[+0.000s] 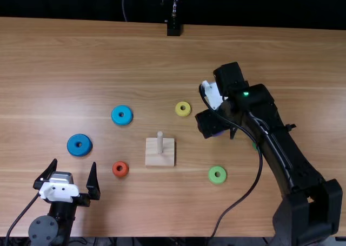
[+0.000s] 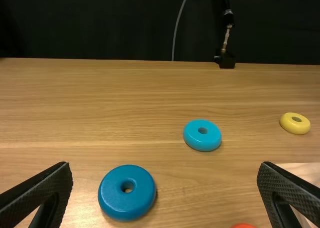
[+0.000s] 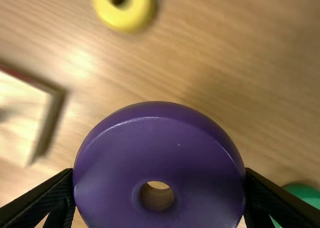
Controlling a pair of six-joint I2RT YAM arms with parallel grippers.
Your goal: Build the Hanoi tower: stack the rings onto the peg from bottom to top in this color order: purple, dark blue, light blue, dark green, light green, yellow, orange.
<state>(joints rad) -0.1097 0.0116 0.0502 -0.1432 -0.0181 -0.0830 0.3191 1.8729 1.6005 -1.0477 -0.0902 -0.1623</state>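
The black arms have white plates and dark cables, the right one a green light.

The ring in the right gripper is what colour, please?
That ring is purple, clearest in the right wrist view.

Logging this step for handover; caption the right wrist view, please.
Purple ring gripped between the right fingers, with the yellow ring and peg base on the table beyond.

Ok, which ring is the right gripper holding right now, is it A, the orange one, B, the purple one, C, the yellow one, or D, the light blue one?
B: the right wrist view shows the purple ring gripped between the two fingers of the right gripper.
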